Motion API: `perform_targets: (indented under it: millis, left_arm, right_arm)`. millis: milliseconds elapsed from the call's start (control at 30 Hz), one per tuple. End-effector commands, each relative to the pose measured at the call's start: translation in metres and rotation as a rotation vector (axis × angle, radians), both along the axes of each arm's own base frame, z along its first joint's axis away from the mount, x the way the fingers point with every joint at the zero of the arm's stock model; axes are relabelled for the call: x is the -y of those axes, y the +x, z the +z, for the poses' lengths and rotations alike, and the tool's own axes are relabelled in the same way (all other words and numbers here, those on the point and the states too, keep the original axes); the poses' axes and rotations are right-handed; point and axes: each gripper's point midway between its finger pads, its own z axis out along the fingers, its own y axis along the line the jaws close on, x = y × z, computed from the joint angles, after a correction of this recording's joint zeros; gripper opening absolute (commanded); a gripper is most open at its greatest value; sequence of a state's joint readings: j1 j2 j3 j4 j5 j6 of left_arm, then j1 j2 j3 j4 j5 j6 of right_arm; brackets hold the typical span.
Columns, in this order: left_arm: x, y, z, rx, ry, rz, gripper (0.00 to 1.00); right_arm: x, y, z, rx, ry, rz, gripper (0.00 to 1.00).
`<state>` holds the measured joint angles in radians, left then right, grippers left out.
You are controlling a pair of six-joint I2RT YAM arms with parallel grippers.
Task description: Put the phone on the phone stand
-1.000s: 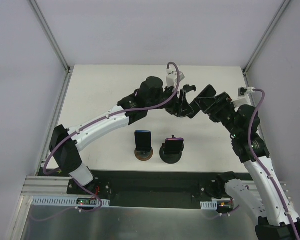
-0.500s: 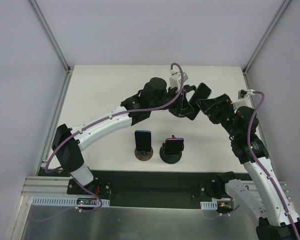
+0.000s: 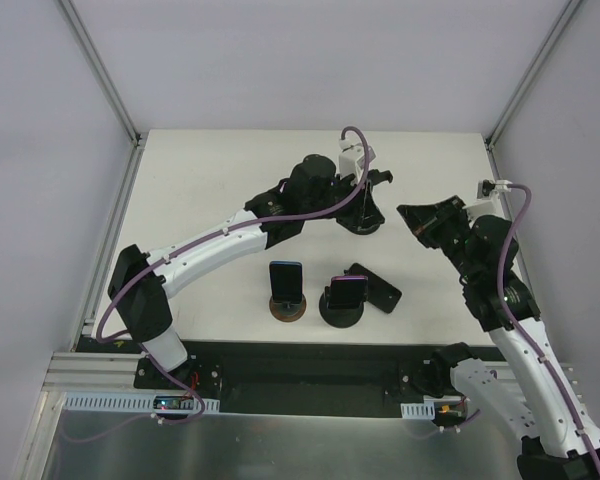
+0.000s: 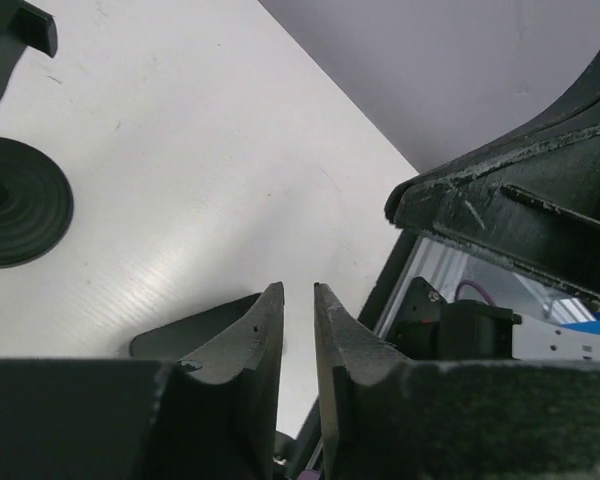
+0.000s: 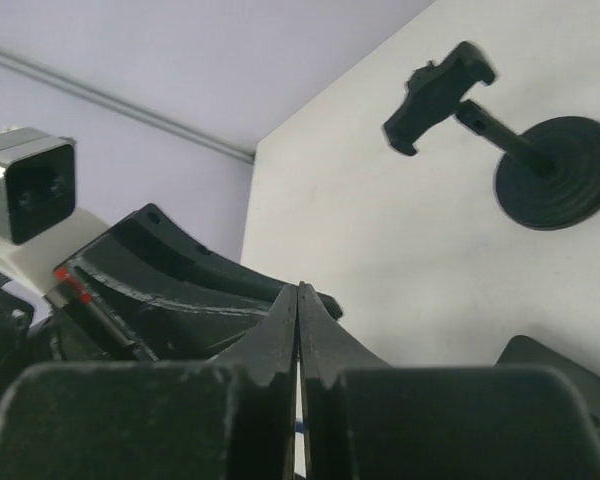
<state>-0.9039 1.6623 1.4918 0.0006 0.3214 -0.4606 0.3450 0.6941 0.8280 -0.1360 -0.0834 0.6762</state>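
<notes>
The phone (image 3: 376, 289), a dark slab, lies flat on the white table (image 3: 200, 190) at the lower middle of the overhead frame, tilted on a diagonal. Its left end sits just beside the black round-based holder (image 3: 340, 312), which carries a purple-edged handset (image 3: 346, 292). Left of that pair stands a wooden-based holder (image 3: 288, 308) with a blue-edged handset (image 3: 286, 279) propped upright in it.

The empty phone stand (image 5: 552, 174) is farther up the table, near the centre of the overhead frame and mostly under the left arm's wrist. In the right wrist view it fills the upper right: a black disc base, a slanted stem and a bare cradle (image 5: 441, 94) with nothing in it.

The left gripper (image 4: 298, 295) hovers over the table with its fingers drawn almost together, only a thin slit between them and nothing in it. The stand's base shows at the left edge of its view. The right gripper (image 5: 298, 290) has its fingers pressed flat against each other, gripping nothing, and it sits right of centre in the overhead frame, apart from the phone. A dark corner that looks like the phone shows at the lower right of the right wrist view
</notes>
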Motion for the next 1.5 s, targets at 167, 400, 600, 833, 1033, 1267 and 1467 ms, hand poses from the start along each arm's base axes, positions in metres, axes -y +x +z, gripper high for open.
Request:
perform_targets:
  millis: [167, 400, 600, 833, 1033, 1267, 1467]
  left_arm:
    - [-0.037, 0.005, 0.036, 0.032, -0.020, 0.097, 0.57]
    - [-0.069, -0.008, 0.043, 0.044, -0.034, 0.120, 0.72]
    - [-0.099, -0.026, 0.053, 0.079, -0.061, 0.120, 0.76]
    - [-0.140, -0.036, 0.056, 0.093, -0.096, 0.128, 0.78]
    - [-0.170, -0.043, 0.051, 0.105, -0.108, 0.137, 0.79]
    - [-0.187, -0.049, 0.045, 0.152, -0.092, 0.135, 0.82]
    - [-0.203, -0.050, 0.044, 0.240, -0.056, 0.169, 0.82]
  right_arm:
    - [0.064, -0.009, -0.079, -0.220, -0.424, -0.169, 0.39]
    - [0.037, -0.038, -0.166, -0.489, -0.638, 0.240, 0.79]
    - [0.045, -0.064, -0.211, -0.744, -0.846, 0.520, 0.85]
    - [0.042, -0.068, -0.225, -0.746, -0.978, 0.686, 0.91]
    - [0.033, -0.071, -0.247, -0.780, -1.088, 0.817, 0.92]
    - [0.028, -0.038, -0.250, -0.734, -1.190, 0.812, 0.93]
    - [0.011, -0.039, -0.264, -0.739, -1.234, 0.881, 0.93]
